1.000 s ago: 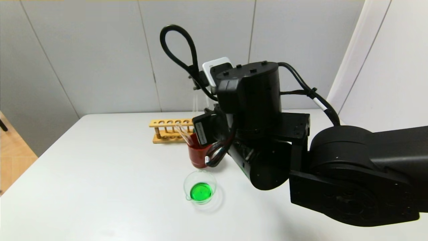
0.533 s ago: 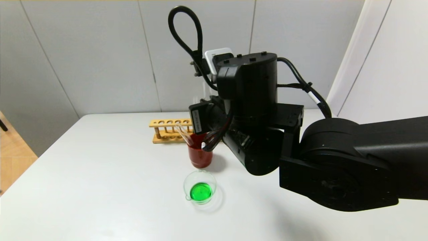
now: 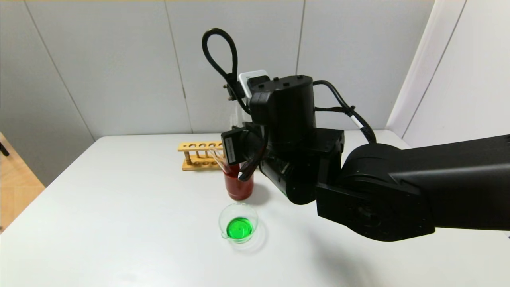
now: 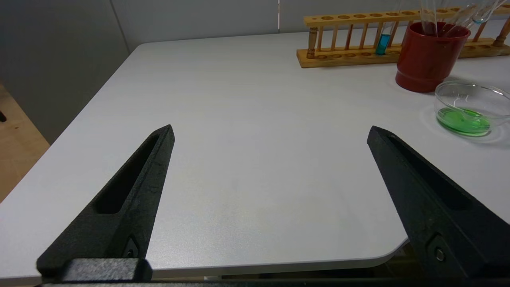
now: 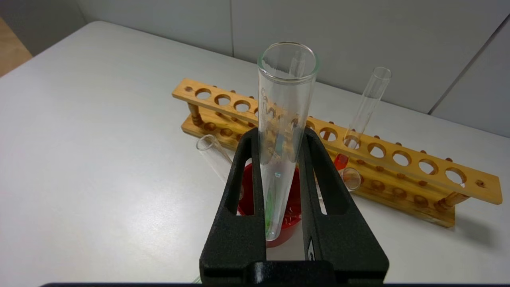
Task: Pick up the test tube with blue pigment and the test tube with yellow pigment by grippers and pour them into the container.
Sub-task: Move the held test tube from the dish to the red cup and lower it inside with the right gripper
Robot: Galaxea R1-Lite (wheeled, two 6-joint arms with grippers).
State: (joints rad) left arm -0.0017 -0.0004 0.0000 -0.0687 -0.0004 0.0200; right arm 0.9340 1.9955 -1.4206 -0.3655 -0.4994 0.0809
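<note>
My right gripper [image 5: 279, 135] is shut on an upright clear test tube [image 5: 281, 131], empty but for a faint green streak, with its bottom over the dark-red cup [image 5: 293, 199]. The container [image 3: 238, 228], a low glass dish, holds green liquid and stands in front of the cup [image 3: 238, 187]; it also shows in the left wrist view [image 4: 470, 107]. A tube with a short blue column [image 4: 383, 43] stands in the wooden rack [image 4: 358, 36]. No tube with yellow liquid shows. My left gripper [image 4: 271, 128] is open and empty over the table's near left edge.
Two empty tubes lean in the red cup, one [image 5: 213, 157] to one side and one [image 5: 350, 178] to the other. A tube with red liquid [image 5: 366, 107] stands in the rack [image 5: 398, 159]. My right arm [image 3: 378, 199] hides the table's right part in the head view.
My right arm has shifted left with the tube, rising and then dropping again over the red cup. The dish and rack have not moved.
</note>
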